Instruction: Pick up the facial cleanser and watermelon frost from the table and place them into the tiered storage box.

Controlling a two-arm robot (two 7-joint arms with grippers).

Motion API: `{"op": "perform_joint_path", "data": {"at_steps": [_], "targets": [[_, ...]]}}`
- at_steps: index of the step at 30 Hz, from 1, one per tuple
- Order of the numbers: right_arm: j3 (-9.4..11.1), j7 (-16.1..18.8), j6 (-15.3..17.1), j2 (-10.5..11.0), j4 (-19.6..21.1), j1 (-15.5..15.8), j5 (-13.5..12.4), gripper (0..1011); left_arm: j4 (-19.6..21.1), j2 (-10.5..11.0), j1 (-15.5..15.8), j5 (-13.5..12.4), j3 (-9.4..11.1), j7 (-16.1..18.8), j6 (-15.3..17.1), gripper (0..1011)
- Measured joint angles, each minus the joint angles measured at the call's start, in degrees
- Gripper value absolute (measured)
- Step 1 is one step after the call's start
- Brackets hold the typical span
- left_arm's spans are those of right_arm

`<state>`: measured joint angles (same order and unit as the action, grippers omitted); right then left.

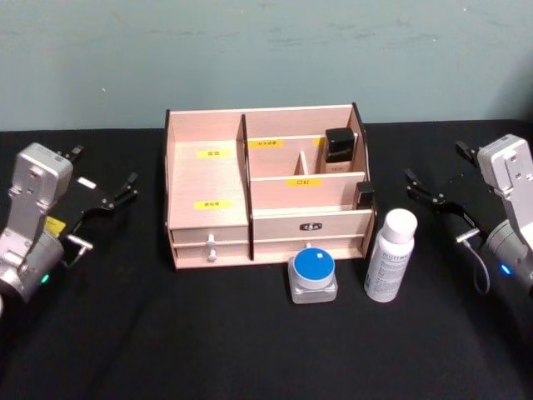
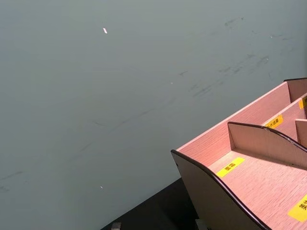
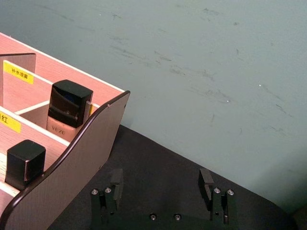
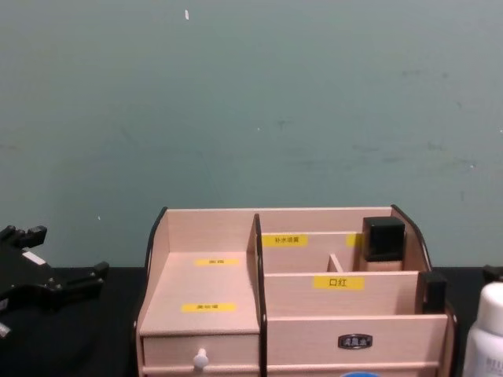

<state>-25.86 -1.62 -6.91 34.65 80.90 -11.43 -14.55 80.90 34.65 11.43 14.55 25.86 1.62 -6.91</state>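
Tiered storage box (image 1: 208, 179) sits mid-tabletop toward the far edge. Facial cleanser (image 1: 390, 254) and blue-lidded watermelon frost (image 1: 312, 277) stand just in front of its right half. Left hand (image 1: 102, 171) and right hand (image 1: 437, 164) hover near the left and right edges, both spread wide and holding nothing.

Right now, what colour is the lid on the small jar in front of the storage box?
The jar lid is blue, clearest in the head view.

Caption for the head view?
Left gripper and right gripper, jaws open, flank the tiered storage box; white bottle and blue-lidded jar stand before it.
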Motion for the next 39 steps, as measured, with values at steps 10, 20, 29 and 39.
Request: {"op": "perform_joint_path", "data": {"at_steps": [10,20,29,39], "targets": [[0.00,0.00,0.00,0.00,0.00,0.00,0.00,1002,0.00,0.00,0.00,0.00,0.00,0.00,0.00,1001],[0.00,0.00,0.00,0.00,0.00,0.00,0.00,1002,0.00,0.00,0.00,0.00,0.00,0.00,0.00,1001],[0.00,0.00,0.00,0.00,0.00,0.00,0.00,1002,0.00,0.00,0.00,0.00,0.00,0.00,0.00,1001],[0.00,0.00,0.00,0.00,0.00,0.00,0.00,1002,0.00,0.00,0.00,0.00,0.00,0.00,0.00,1001]]}}
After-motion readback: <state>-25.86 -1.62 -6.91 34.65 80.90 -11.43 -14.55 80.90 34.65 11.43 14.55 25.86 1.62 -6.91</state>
